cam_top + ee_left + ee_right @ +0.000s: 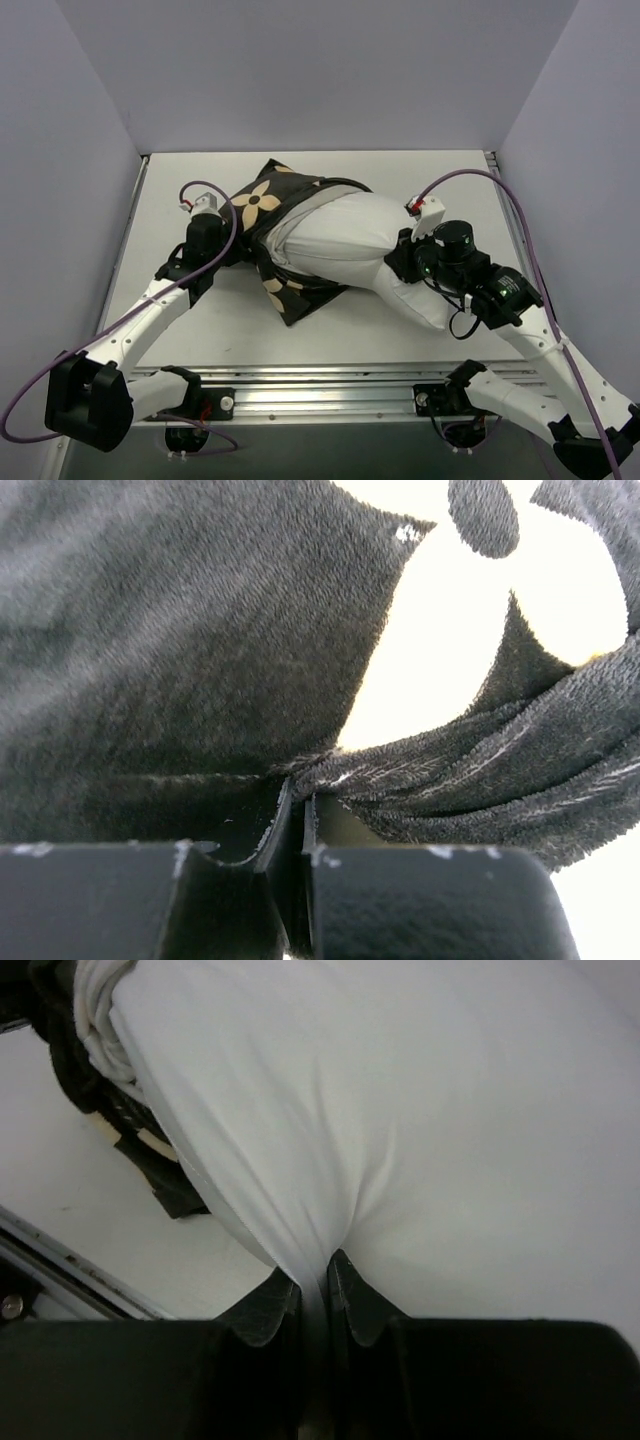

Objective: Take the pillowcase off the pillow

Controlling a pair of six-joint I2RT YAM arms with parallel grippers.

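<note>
The white pillow (350, 245) lies across the middle of the table, most of it bare. The black pillowcase (270, 205) with tan flowers is bunched over its left end. My left gripper (232, 255) sits at the pillowcase's left edge, shut on a fold of the black velvety pillowcase (200, 650), the fabric pinched between the fingertips (278, 815). My right gripper (400, 262) is at the pillow's right side, shut on a pinch of the white pillow (400, 1110) that runs down between its fingers (265, 1305). In the right wrist view the pillowcase (130, 1140) shows at the far left.
The white table (450, 190) is walled by grey panels at the back and sides. A metal rail (330, 385) runs along the near edge by the arm bases. Purple cables (500, 190) loop above both wrists.
</note>
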